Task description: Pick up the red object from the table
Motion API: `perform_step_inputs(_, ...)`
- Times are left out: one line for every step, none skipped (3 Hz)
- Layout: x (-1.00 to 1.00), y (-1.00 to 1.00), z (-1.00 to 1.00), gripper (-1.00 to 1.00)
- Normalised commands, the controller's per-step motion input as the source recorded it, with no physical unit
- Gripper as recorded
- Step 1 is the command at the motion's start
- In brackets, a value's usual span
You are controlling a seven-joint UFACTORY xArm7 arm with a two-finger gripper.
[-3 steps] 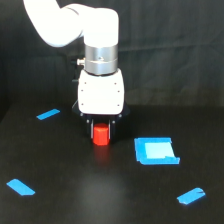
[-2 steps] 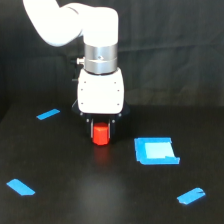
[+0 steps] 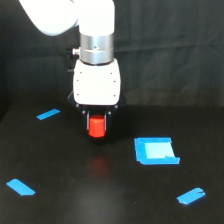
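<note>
The red object (image 3: 97,126) is a small red-orange block held between the dark fingers (image 3: 109,119) of my white gripper (image 3: 97,129). The gripper is shut on it, near the middle of the exterior view. The block hangs a little above the black table (image 3: 65,165). A faint red glow on the table surface lies below it, apart from the block. The top of the block shows between the fingers, just below the gripper body.
A blue square (image 3: 156,151) with a pale middle lies on the table toward the exterior view's right of the gripper. Blue tape strips lie at the left (image 3: 48,114), front left (image 3: 21,187) and front right (image 3: 191,196). A black curtain hangs behind.
The gripper has risen with the red object in it. The block now sits higher in the view, off the table.
</note>
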Motion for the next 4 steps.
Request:
perform_step_inputs(0.17,-0.14,0.98,-0.97)
perform_step_inputs(0.09,-0.09,0.95,-0.98)
perform_step_inputs(0.00,0.10,1.00,-0.96)
perform_step_inputs(0.16,-0.03,0.98,-0.99)
